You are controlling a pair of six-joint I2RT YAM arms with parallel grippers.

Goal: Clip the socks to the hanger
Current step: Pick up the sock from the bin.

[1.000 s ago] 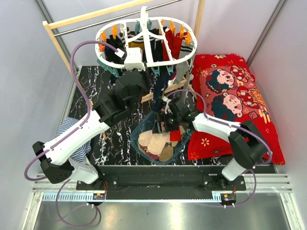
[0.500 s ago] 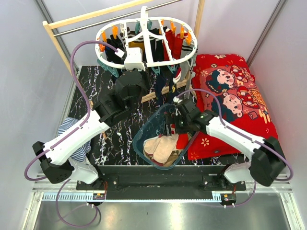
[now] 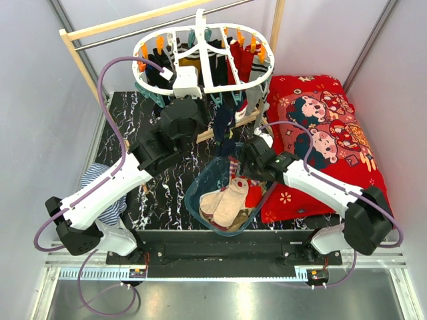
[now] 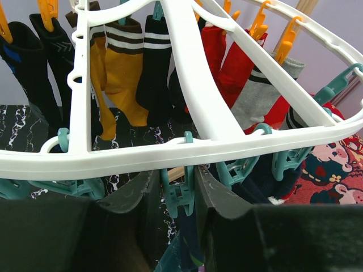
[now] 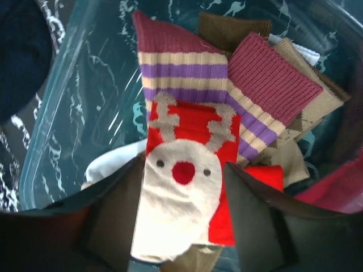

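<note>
The white oval hanger hangs at the back with several socks clipped on by orange and teal clips. My left gripper is under its front rim, fingers pressed on both sides of a teal clip. A navy sock hangs to the right of that clip, also seen in the left wrist view. My right gripper is open over the clear bluish tub. Its jaws stand wide apart above a red reindeer sock that lies on maroon-purple striped socks.
A red cartoon cushion lies right of the tub. A blue-white striped cloth lies under my left arm. The wooden rack with its metal rod stands behind the hanger. Beige and argyle socks fill the tub.
My right gripper has moved right over the tub. The tub has shifted a little. My left arm has stayed put.
</note>
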